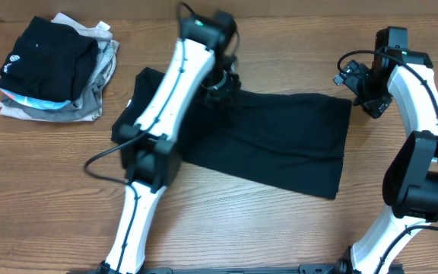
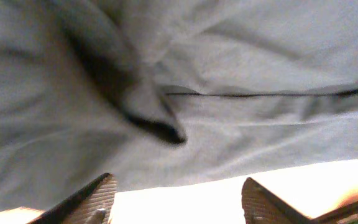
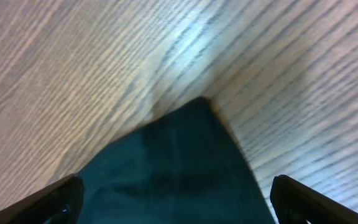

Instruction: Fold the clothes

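The clothes (image 1: 280,144), a plain black shirt, lie spread and partly folded across the middle of the wooden table. My left gripper (image 1: 219,85) hangs over the shirt's far edge. In the left wrist view its fingertips (image 2: 101,196) stand apart with nothing between them, and creased fabric (image 2: 185,81) fills the picture just beyond them. My right gripper (image 1: 360,85) hovers at the shirt's far right corner. In the right wrist view it is wide open, its fingers (image 3: 61,199) on either side of that corner (image 3: 185,168) without touching it.
A pile of folded garments (image 1: 59,72) sits at the far left, with a black one bearing a round white logo (image 1: 14,62) on top of grey and white ones. Bare wood (image 1: 280,228) lies in front of the shirt.
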